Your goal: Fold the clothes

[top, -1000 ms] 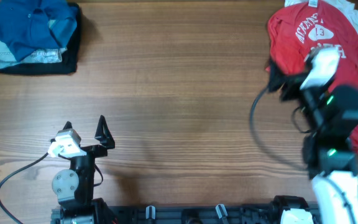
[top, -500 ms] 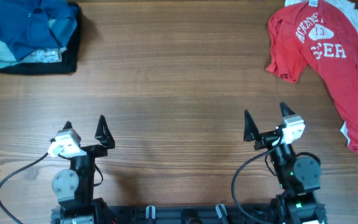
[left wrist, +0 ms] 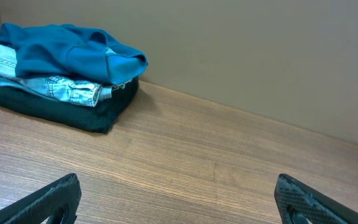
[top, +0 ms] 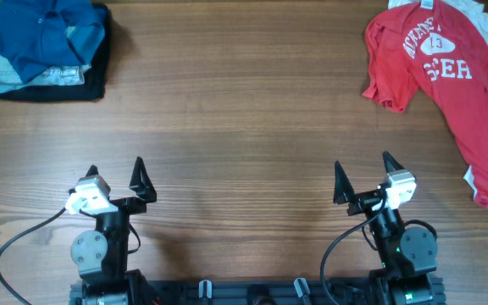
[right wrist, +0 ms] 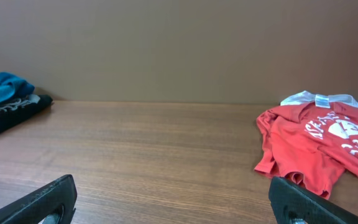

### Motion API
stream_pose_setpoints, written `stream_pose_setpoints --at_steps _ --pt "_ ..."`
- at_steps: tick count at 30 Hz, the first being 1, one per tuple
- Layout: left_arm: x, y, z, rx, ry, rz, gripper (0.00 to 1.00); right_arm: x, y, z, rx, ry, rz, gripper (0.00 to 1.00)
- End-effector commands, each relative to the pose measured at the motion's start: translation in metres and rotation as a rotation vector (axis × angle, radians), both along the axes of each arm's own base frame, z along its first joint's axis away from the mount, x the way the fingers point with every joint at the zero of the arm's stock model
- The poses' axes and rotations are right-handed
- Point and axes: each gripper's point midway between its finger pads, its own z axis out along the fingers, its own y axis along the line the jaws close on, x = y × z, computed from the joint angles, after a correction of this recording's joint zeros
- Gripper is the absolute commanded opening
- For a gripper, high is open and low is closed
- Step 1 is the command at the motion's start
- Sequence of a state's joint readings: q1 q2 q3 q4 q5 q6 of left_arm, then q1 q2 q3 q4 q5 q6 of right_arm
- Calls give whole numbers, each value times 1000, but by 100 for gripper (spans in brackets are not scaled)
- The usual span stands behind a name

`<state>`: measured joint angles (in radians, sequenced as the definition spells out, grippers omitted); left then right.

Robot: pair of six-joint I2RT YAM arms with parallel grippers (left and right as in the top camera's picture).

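Red T-shirt with white lettering (top: 447, 76) lies rumpled at far right of wooden table (top: 244, 127). Dark blue collared shirt (top: 36, 34) tops stack far left. Left gripper (top: 115, 167) and right gripper (top: 362, 161) near, jaws spread, empty. Best approach: pull red shirt to centre, flatten before folding.

Red T-shirt (top: 449, 91) rumpled; blue shirt (top: 36, 34) crumpled

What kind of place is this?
Probably a robot test bench: the left gripper and right gripper sit at a wooden table holding a red T-shirt and a blue shirt on a folded pile.
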<state>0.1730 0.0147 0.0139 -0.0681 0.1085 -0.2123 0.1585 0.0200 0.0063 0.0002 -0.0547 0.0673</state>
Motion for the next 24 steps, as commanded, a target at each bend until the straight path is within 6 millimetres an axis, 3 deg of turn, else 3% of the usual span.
stream_pose_setpoints --at_steps 1,24 --pt "0 2 -2 -5 1 11 100 -1 0 4 15 -15 0 100" --pt "0 2 -2 -5 1 11 100 0 0 -1 11 6 -1 100"
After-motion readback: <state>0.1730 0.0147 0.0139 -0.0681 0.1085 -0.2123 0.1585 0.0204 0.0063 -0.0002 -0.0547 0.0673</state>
